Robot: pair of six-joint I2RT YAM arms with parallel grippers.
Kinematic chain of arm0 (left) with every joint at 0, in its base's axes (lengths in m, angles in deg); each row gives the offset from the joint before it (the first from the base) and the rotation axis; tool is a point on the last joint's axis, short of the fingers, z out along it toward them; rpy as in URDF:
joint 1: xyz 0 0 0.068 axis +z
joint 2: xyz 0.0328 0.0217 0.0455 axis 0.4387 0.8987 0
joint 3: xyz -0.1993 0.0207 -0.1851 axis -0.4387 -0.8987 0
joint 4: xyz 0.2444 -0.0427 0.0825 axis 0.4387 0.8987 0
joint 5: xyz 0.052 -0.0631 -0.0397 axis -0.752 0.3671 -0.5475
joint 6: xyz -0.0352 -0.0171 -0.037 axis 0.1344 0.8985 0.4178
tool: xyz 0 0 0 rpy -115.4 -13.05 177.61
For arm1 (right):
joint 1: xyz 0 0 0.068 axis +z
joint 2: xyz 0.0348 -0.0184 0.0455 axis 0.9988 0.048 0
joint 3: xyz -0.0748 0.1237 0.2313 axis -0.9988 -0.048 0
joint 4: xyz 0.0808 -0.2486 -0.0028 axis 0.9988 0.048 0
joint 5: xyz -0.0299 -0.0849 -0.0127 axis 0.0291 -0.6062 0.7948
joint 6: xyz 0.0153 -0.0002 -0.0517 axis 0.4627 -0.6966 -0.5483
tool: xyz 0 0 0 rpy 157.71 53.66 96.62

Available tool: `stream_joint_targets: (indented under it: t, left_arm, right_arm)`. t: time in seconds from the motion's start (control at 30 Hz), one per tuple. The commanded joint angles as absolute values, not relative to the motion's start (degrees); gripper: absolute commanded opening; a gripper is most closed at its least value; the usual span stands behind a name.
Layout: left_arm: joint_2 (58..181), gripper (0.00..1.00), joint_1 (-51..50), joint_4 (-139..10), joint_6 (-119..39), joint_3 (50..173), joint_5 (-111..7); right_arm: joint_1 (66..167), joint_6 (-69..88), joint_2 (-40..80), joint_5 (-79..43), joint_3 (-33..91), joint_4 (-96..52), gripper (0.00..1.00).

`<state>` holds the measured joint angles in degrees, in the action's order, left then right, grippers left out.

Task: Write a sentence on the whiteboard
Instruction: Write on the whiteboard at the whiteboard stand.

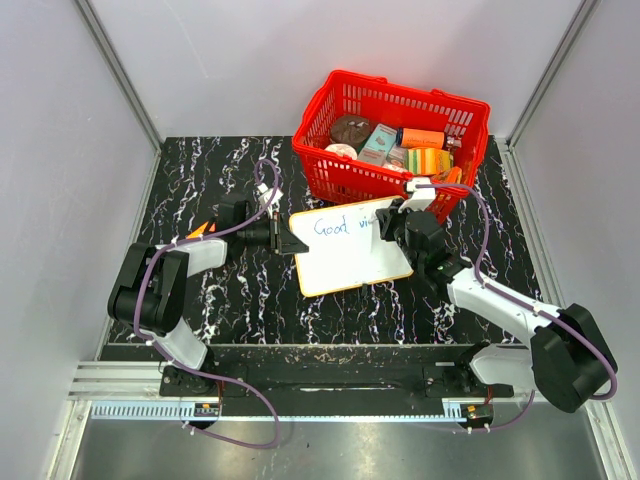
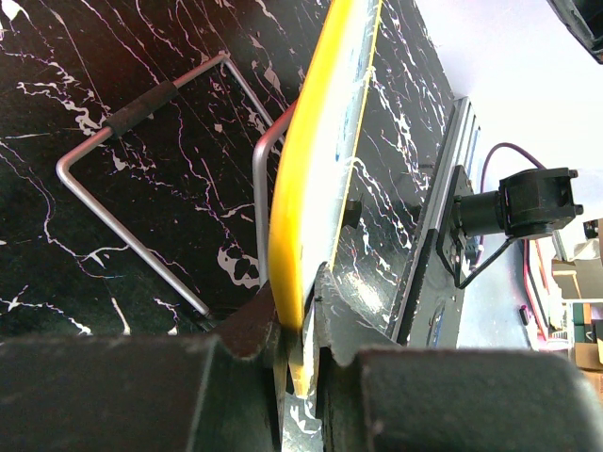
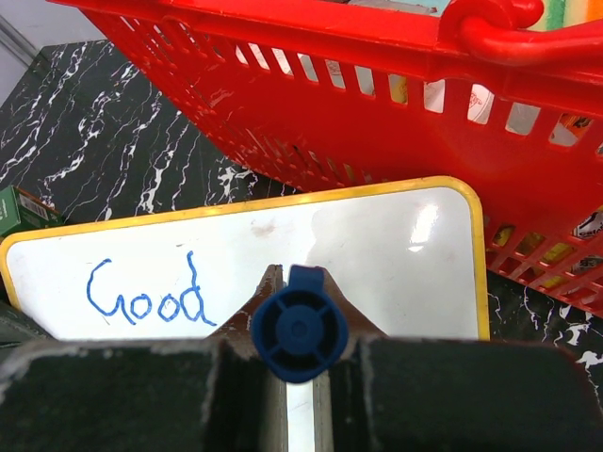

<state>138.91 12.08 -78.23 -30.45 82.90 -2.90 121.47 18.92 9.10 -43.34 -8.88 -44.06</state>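
Table: black marbled top is lying under both tools; its near edge is being cut off behind the arm bases in the top view.

Red basket: sitting just beyond the right gripper. The right wrist view is cropping its rim, so its contents are only partly showing there.

Whiteboard: showing between the two tools, in front of the right gripper's fingertips. The left gripper is pinching its yellow rim, jaws closed down on it. The left wrist view is showing the board edge-on, so no writing face. The board is not resting flat on the table.

Wire stand: showing only in the left wrist view, beyond the left fingertips and partly hidden behind the board.

Marker: the right gripper is clamping it between closed jaws. Only the blue end is showing; the tip is hidden.

Sentence: "Good" is reading clearly, left of the marker. From above, further strokes are disappearing behind the right gripper.
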Motion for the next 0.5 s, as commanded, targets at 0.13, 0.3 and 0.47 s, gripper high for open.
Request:
stream_joint_targets:
  t: [0.13,0.3,0.47]
  left_arm:
    - [141.4,0.00,11.2,-75.1,-38.3,82.5,-12.0]
    - [141.4,0.00,11.2,-75.1,-38.3,82.6,-11.9]
    - [141.4,0.00,11.2,-75.1,-38.3,82.5,-11.9]
  right_arm:
    - [121.3,19.3,7.4,-41.7,-9.5,-43.5,0.00]
    - [121.2,19.1,7.3,-41.9,-9.8,-42.9,0.00]
    - [121.3,19.1,6.9,-43.2,-10.1,-42.4,0.00]
